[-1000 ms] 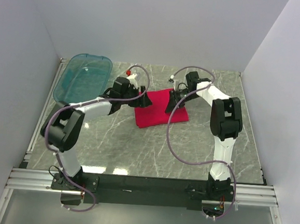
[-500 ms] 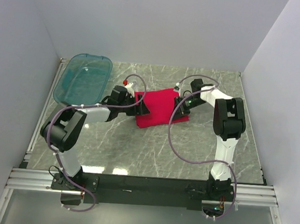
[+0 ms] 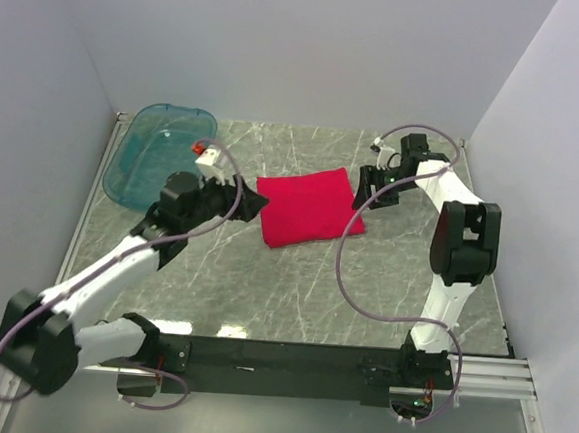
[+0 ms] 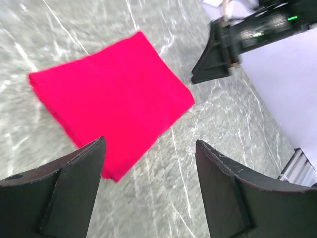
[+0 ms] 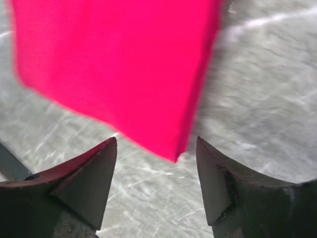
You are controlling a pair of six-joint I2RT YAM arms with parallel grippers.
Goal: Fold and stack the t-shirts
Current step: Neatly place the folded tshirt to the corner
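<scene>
The red t-shirt (image 3: 308, 210) lies folded into a flat rectangle on the marble table, with nothing touching it. My left gripper (image 3: 250, 203) hovers just off its left edge, open and holding nothing. In the left wrist view the t-shirt (image 4: 109, 99) lies beyond the left gripper (image 4: 149, 144), and a corner of it shows between the fingers, with bare table beside it. My right gripper (image 3: 364, 189) hangs off the shirt's right edge, also open. In the right wrist view a corner of the t-shirt (image 5: 114, 59) sits just ahead of the right gripper (image 5: 157, 141).
A translucent teal tub (image 3: 159, 151) stands at the back left, behind the left arm. White walls enclose the table on three sides. The right arm's black gripper (image 4: 213, 54) shows across the shirt in the left wrist view.
Both grippers have drawn back off the shirt, the left one leftward, the right one to the right and back. The right gripper has opened and let the shirt go.
</scene>
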